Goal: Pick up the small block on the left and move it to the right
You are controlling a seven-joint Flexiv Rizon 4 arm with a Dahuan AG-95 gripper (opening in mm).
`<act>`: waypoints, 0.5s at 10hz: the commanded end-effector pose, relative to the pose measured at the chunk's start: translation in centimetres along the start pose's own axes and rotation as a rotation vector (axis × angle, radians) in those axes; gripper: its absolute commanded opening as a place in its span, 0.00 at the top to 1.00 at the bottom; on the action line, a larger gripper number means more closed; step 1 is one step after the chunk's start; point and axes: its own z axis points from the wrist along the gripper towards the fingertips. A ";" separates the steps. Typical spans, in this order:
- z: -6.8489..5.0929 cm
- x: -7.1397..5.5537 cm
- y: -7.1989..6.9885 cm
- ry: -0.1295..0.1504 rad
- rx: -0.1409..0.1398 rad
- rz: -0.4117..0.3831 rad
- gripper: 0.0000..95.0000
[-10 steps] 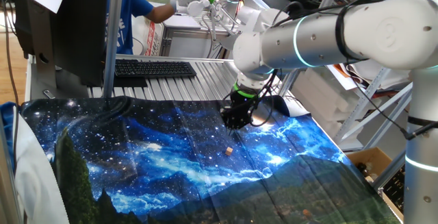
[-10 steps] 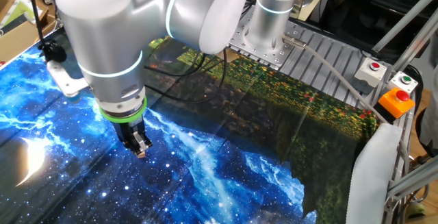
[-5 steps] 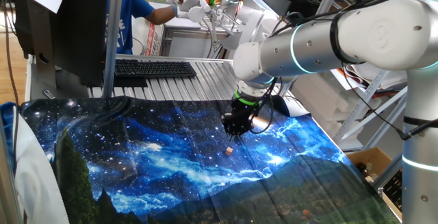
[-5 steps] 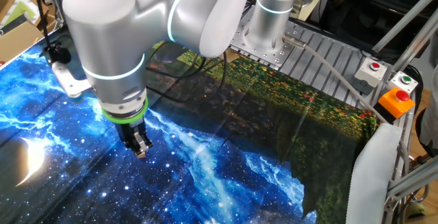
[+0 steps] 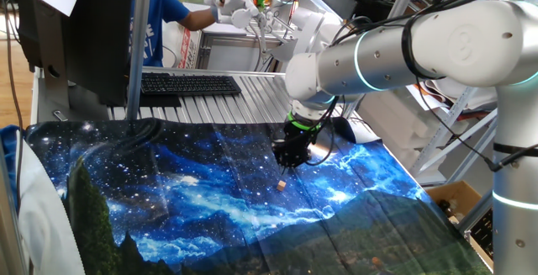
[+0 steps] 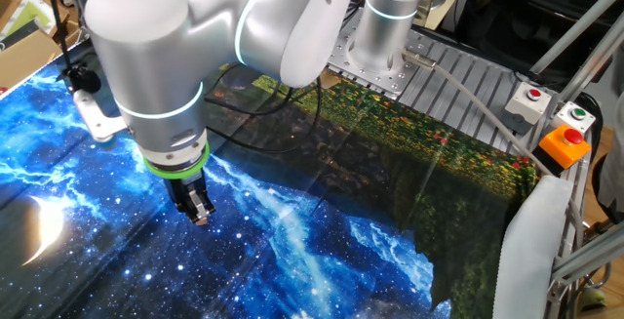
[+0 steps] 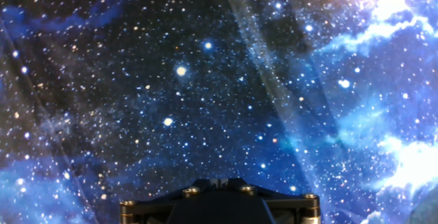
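The small block [image 5: 281, 186] is a tiny tan cube lying on the blue galaxy-print cloth [image 5: 193, 199]. My gripper [image 5: 286, 161] hangs just above and slightly behind it, pointing down, with nothing between the fingers. In the other fixed view the gripper [image 6: 198, 212] shows its two thin fingers [image 6: 194, 202] close together, tips close over the cloth, and a tan speck that looks like the block [image 6: 203, 221] sits right at the tips. The hand view shows only cloth [image 7: 205, 80] and the gripper's dark base; the block and fingers are out of that view.
A keyboard [image 5: 189, 84] and a monitor stand [image 5: 134, 48] stand behind the cloth. A person in blue [image 5: 160, 14] works at the back. Button boxes [image 6: 564, 143] sit on the metal table edge. Black cables [image 6: 273, 104] lie on the cloth near the arm base.
The arm has shifted slightly and the gripper has come a little lower toward the block. The block has not moved.
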 end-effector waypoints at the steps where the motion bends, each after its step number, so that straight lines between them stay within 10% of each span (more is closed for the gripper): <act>1: 0.4 0.0 -0.1 -0.014 0.024 0.048 1.00; 5: 1.5 -0.2 -0.7 -0.020 0.016 0.040 1.00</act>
